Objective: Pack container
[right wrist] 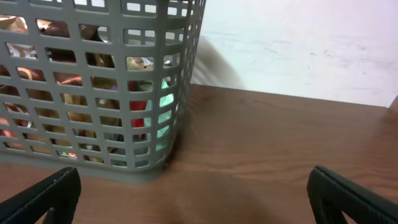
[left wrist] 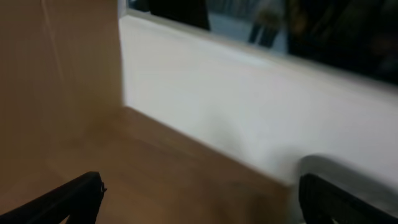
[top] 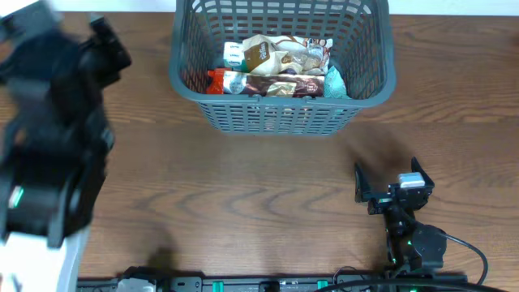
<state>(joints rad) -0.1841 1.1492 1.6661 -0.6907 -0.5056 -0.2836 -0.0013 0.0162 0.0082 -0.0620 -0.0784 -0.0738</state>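
The dark grey lattice basket (top: 280, 113) stands at the back middle of the wooden table. Inside lie several snack packets (top: 276, 66), brown, white, red and teal. In the right wrist view the basket's corner (right wrist: 93, 93) fills the upper left, with packets showing through the slots. My right gripper (top: 389, 172) is open and empty near the front right, well short of the basket; its fingers (right wrist: 196, 202) frame bare wood. My left arm is raised and blurred at the far left, its gripper (top: 105, 45) apart from the basket. Its fingers (left wrist: 199, 205) are wide open and empty.
A white wall (left wrist: 236, 93) runs behind the table in the left wrist view and also shows in the right wrist view (right wrist: 298, 43). A rail with cables (top: 243, 284) lies along the front edge. The wooden table (top: 243, 186) stretches between the arms.
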